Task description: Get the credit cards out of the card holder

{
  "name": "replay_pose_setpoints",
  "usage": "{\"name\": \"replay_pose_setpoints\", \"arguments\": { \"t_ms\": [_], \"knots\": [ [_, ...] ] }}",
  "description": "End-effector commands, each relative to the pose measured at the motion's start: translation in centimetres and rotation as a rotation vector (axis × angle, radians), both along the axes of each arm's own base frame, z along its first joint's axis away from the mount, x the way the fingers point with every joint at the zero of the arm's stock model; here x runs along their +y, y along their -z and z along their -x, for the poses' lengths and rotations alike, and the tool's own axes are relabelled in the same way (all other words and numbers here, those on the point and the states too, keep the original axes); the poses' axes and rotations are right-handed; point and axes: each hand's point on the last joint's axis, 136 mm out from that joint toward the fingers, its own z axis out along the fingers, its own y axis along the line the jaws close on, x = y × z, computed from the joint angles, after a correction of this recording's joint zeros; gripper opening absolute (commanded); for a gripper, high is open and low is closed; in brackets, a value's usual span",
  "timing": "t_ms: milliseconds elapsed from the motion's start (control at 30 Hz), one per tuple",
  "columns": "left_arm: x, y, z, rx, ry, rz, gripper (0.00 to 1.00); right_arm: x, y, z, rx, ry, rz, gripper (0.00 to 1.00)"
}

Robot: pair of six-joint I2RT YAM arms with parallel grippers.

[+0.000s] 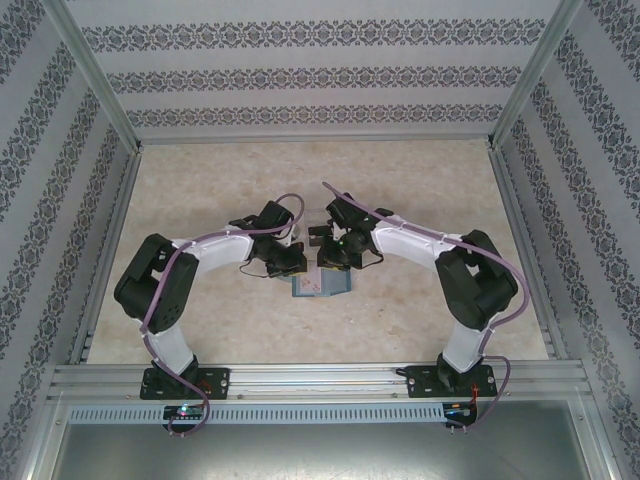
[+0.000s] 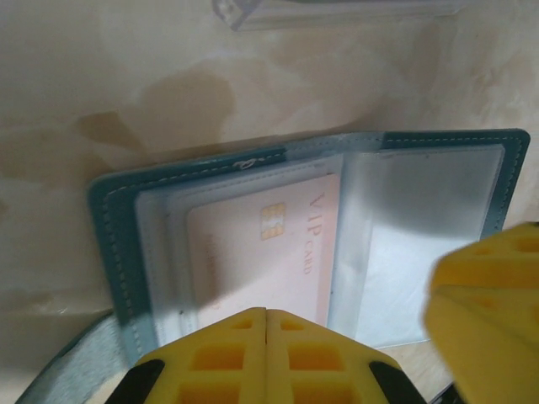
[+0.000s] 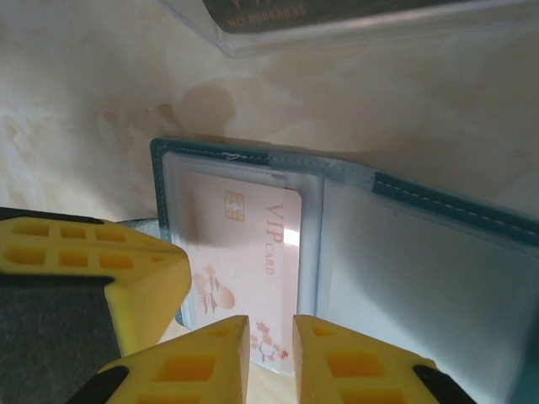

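At the near edge we see the metal rail (image 1: 320, 375), where the left arm (image 1: 165, 290) and the right arm (image 1: 470, 280) are bolted. Both arms bend inward until their wrists almost meet over the middle of the table (image 1: 420, 190). The left gripper (image 2: 267, 318) has its yellow fingers pressed flat together with only a seam between them. It sits over the far part of the card holder's left half, but we cannot tell whether it presses on it. The right gripper (image 3: 269, 328) is just beside it, its jaws a narrow gap apart. The near end of the credit card (image 2: 253, 244) shows in that gap, and we cannot say that the pads touch it. The card holder (image 2: 109, 244) lies open and flat on the table under both grippers, teal with pale stitching along its border and clear sleeves on both halves. The credit card rests in the left half, a pale pink card with a gold chip, "VIP CARD" printed along it and blossoms at its near end. The right half shows a pale, glossy sleeve. Beyond the holder and apart from it lies a clear plastic piece (image 3: 337, 29), with something dark bearing pale numerals seen through it. Farthest off stand the patterned walls (image 1: 320, 75).
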Motion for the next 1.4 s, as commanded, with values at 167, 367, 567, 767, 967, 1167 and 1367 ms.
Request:
{"name": "replay_pose_setpoints", "arguments": {
  "t_ms": [167, 367, 567, 767, 967, 1167, 1367],
  "knots": [
    [-1.2, 0.6, -0.3, 0.009, 0.010, 0.028, 0.00, 1.5, 1.9, -0.1, 0.067, 0.017, -0.101, 0.26],
    [-0.9, 1.2, -0.1, 0.019, 0.009, 0.011, 0.00, 1.6, 2.6, -0.2, 0.080, 0.020, -0.101, 0.27],
    [-0.8, 1.3, -0.1, 0.023, 0.007, 0.007, 0.00, 0.8, 3.4, 0.0, 0.085, 0.021, -0.055, 0.30],
    [-0.7, 1.5, 0.1, 0.027, 0.008, 0.001, 0.00, -0.2, 3.9, 0.1, 0.081, 0.021, 0.001, 0.32],
    [-0.4, 1.8, 0.4, 0.037, 0.011, -0.012, 0.00, -1.4, 4.0, 0.0, 0.061, 0.008, 0.081, 0.34],
    [-0.1, 1.9, 0.6, 0.041, 0.017, -0.031, 0.00, -2.0, 3.3, -0.1, 0.036, 0.001, 0.113, 0.35],
    [0.5, 2.6, 0.9, 0.060, 0.027, -0.075, 0.00, -1.5, 2.5, -0.2, 0.030, 0.009, 0.073, 0.36]
  ]
}}
